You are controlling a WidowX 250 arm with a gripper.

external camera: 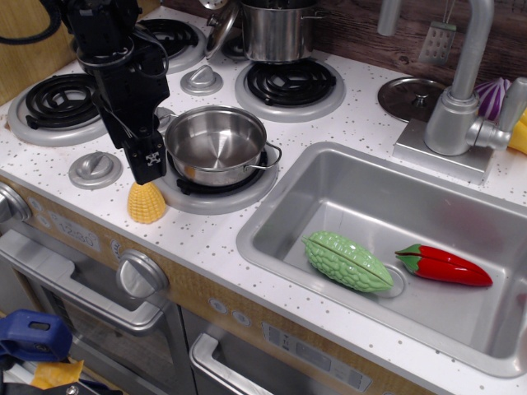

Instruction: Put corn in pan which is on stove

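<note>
No readable text, brand, number or label anywhere in the frame, except a clock-like "12:30" on the panel at lower left. Otherwise, closest thing to a sign: a small white pixel-like pattern on the black gripper [149, 160], left of centre, too small to decode. Front panel [305, 358] of the toy counter, along the bottom edge, carries faint pale printed marks, possibly button or dial graphics, too blurred to read. Similar faint marks on the panel at lower left near the round knob [142, 276], but these read "12:30". Nothing legible on the pan [216, 144], the stove [206, 226], the sink [370, 206] or the faucet [461, 107].
</note>
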